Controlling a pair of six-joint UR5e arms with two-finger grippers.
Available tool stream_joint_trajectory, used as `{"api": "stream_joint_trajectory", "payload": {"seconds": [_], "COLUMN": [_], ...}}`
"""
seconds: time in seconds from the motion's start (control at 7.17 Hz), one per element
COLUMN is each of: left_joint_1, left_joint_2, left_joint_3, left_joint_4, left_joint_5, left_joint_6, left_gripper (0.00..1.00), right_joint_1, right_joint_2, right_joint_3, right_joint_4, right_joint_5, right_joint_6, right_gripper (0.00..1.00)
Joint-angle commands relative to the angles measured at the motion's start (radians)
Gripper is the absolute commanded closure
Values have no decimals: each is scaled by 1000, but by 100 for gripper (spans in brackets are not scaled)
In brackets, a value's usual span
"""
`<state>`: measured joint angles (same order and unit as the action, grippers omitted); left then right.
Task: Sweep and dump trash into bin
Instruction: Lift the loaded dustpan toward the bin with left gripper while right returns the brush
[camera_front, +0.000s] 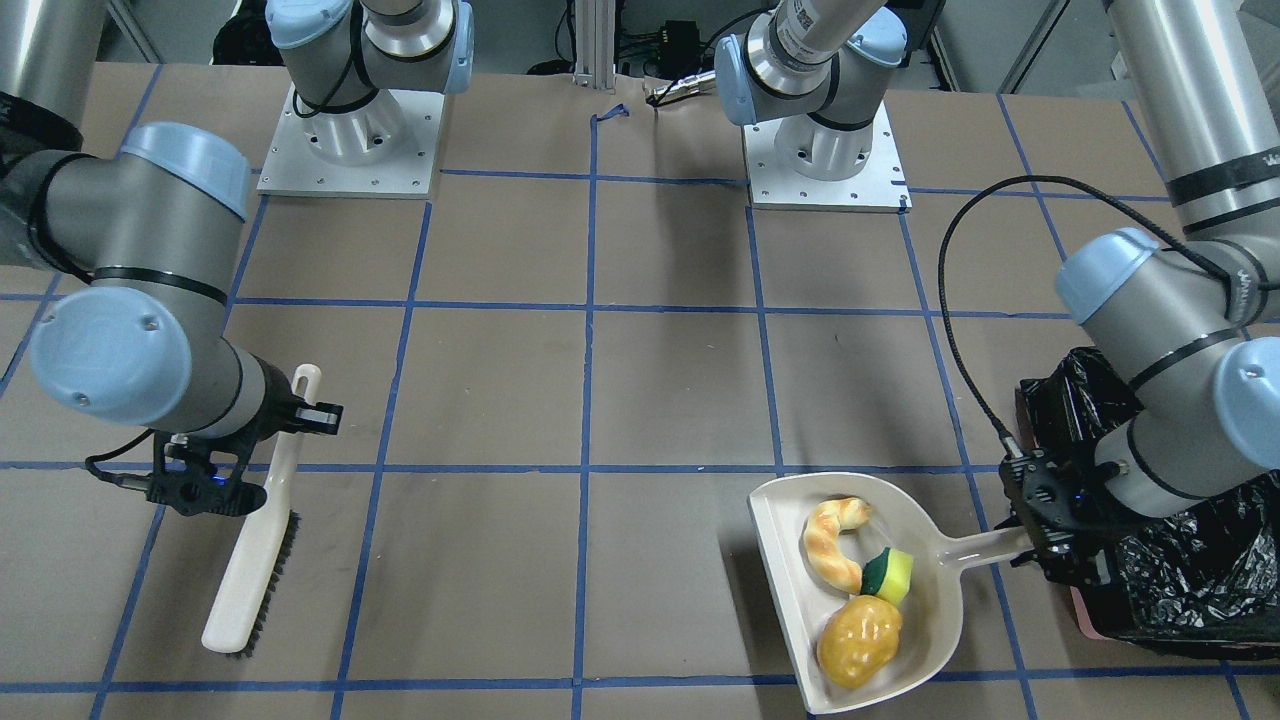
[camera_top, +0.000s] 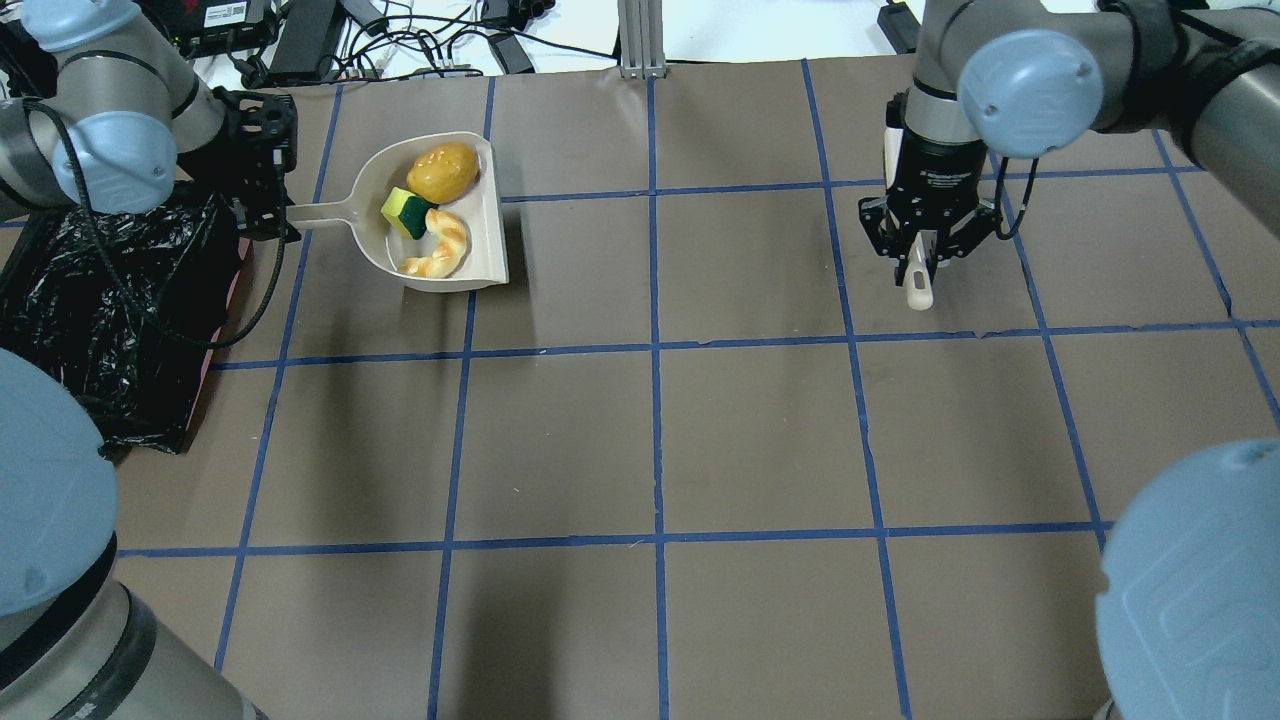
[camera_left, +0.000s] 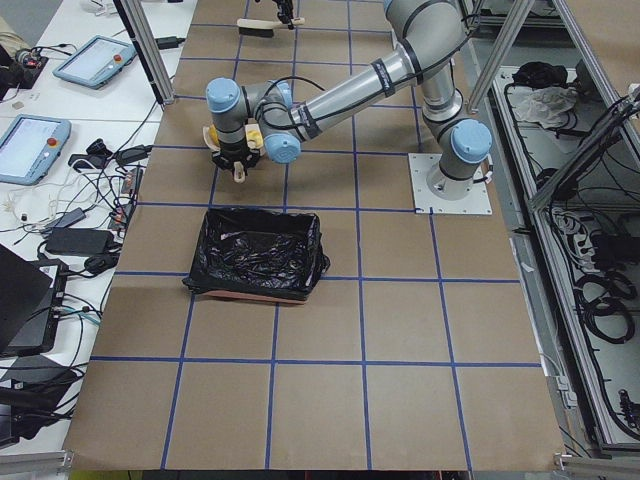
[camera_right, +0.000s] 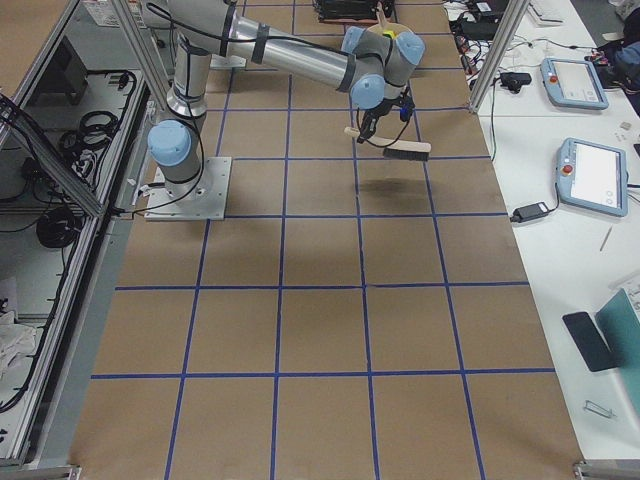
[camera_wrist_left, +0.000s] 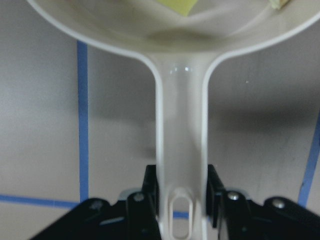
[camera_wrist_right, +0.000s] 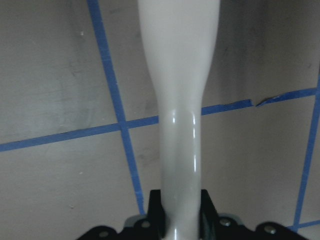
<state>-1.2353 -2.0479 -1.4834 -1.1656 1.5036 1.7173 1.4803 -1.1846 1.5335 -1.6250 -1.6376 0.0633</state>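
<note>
You see the left gripper (camera_wrist_left: 181, 194) clamped on the dustpan (camera_front: 935, 608) handle. The trash (camera_front: 835, 548) lies in the pan ahead of its jaws, and the bin (camera_front: 1190, 580) is apparently just behind. The right gripper (camera_top: 921, 255) grips the brush (camera_front: 250, 570) handle, bristles beyond its jaws.

A wide flat counter (camera_top: 760, 440) is covered in brown paper and marked into a grid of large squares by lines of blue tape (camera_top: 655, 350). Near its robot-side edge lie 2 white square metal plates (camera_front: 400, 165) (camera_front: 790, 190), well apart, 1 on each side of the middle tape line. Each plate carries an arm's base. Towards the end on the robot's left sits 1 rectangular bin (camera_left: 258, 255) lined with a crinkled black plastic bag. It rests across tape lines, and a reddish rim shows at its lower edge.
</note>
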Motion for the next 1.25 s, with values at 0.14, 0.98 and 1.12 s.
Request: {"api": "stream_joint_trajectory", "payload": {"seconds": [0.14, 0.98, 1.12], "left_joint_1": [103, 434, 504], "left_joint_2": [81, 128, 112], "left_joint_3": [110, 190, 207], "left_joint_4": [-253, -279, -279], "left_joint_5": [4, 72, 72], "left_joint_6": [28, 359, 437], "left_gripper": [93, 93, 94], "right_joint_1": [-138, -244, -244], "right_joint_2": [-17, 11, 17], "right_joint_3": [51, 112, 114], "right_joint_4": [-65, -194, -220], "right_joint_5": [-21, -61, -61], "right_joint_6": [-187, -335, -377], "right_gripper": [100, 100, 100]}}
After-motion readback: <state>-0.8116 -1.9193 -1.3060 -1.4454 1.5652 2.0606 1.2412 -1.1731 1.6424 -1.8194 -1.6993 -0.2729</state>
